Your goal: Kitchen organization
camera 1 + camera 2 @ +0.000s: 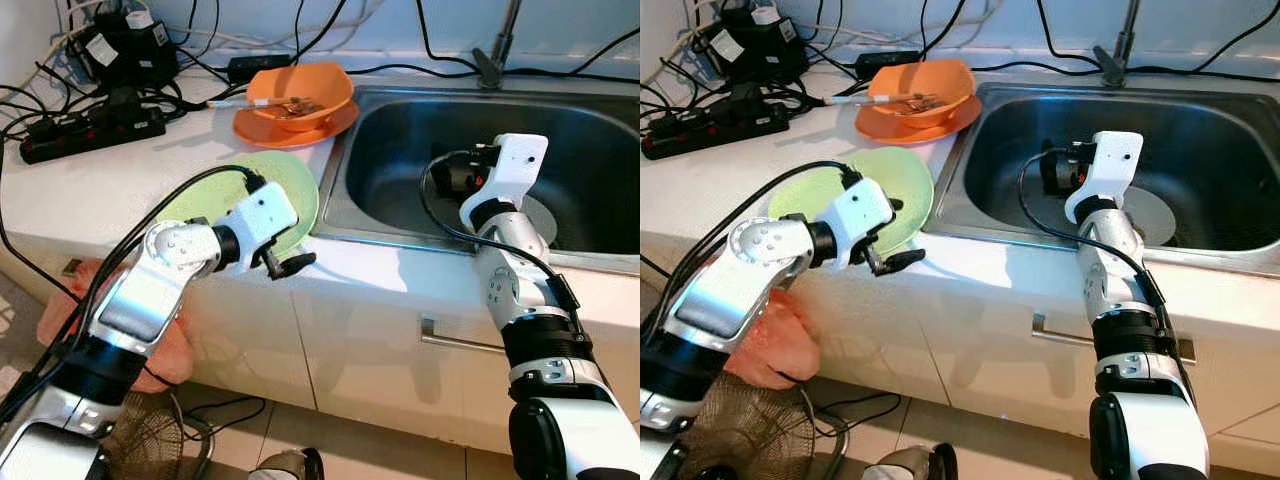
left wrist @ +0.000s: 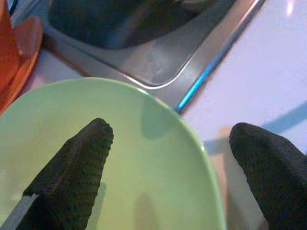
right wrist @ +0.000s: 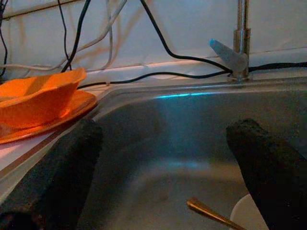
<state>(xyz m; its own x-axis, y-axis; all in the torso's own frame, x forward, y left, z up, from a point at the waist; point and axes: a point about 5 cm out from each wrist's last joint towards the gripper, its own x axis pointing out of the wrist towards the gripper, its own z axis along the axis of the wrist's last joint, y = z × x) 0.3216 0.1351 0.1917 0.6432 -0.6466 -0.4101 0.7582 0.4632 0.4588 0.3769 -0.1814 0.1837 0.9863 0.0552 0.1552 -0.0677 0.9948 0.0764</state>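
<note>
The green plate (image 1: 285, 190) lies on the counter (image 1: 90, 190) just beside the sink (image 1: 365, 215); the left gripper (image 2: 168, 158) straddles its rim, fingers spread (not clamped). The right gripper (image 3: 163, 167) hangs inside the sink – fingers apart, holding nothing.

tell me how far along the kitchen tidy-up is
Early. Nothing looks put away: the orange bowl sits on its orange plate by the sink. In hand: the left gripper, open, straddles the green plate rim. The right gripper hangs open in the sink.
</note>
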